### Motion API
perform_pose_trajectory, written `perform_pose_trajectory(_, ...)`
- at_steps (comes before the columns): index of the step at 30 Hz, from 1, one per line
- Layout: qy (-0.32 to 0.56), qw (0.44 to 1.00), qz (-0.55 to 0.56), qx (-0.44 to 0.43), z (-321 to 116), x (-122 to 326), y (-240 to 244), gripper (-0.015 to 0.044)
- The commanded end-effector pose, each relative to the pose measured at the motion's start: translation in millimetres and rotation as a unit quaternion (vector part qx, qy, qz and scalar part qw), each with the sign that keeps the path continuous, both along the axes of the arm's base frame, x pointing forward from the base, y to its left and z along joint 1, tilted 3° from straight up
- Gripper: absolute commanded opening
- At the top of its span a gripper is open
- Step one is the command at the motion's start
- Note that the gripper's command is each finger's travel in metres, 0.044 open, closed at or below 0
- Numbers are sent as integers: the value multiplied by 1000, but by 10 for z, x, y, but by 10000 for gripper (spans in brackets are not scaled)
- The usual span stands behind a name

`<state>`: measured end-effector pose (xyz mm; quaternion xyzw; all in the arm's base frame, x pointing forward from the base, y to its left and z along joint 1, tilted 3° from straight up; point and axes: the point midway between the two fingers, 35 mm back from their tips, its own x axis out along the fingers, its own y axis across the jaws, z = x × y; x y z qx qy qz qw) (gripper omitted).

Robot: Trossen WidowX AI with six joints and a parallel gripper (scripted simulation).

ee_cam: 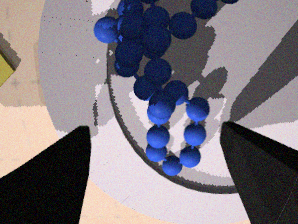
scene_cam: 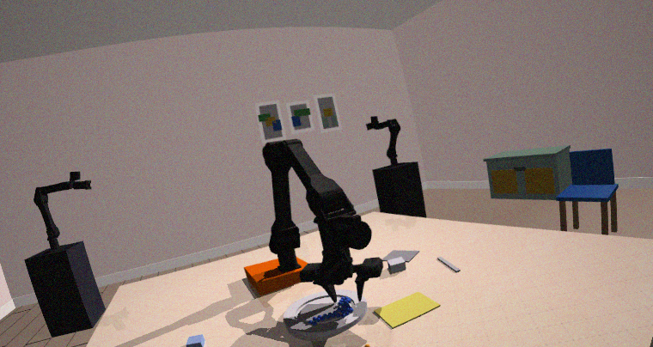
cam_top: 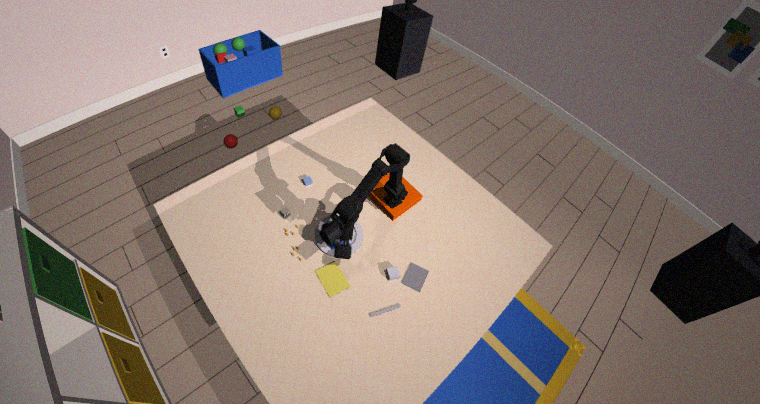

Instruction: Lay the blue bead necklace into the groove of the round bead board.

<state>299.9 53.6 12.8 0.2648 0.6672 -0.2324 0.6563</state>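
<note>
The round bead board (cam_top: 357, 235) (scene_cam: 320, 330) (ee_cam: 60, 85) lies under the arm, pale grey with a dark ring-shaped line. The blue bead necklace (scene_cam: 323, 318) (ee_cam: 158, 42) lies bunched on the board, not spread into a circle. In the wrist view one narrow loop of it reaches toward the board's edge, and several beads overlap above that loop. My gripper (scene_cam: 347, 301) (ee_cam: 157, 133) is open and points down low over the board, with a fingertip on each side of the loop. Both fingers stand apart from the beads. In the top view the arm hides much of the necklace.
A yellow sheet (cam_top: 332, 279) (scene_cam: 407, 309) lies beside the board. A white block (cam_top: 392, 273) (scene_cam: 396, 265), a grey sheet (cam_top: 414, 276) and a grey bar (cam_top: 384, 309) (scene_cam: 448, 264) lie farther off. Small orange pieces and a light blue block (cam_top: 306, 180) (scene_cam: 195, 341) are on other sides.
</note>
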Motion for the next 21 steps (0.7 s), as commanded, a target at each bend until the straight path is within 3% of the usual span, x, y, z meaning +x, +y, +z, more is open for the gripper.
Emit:
perform_pose_trajectory(1,0,1000,0,0,2,1,0,153)
perform_pose_trajectory(7,0,1000,0,0,2,1,0,0)
perform_pose_trajectory(21,0,1000,0,0,2,1,0,0)
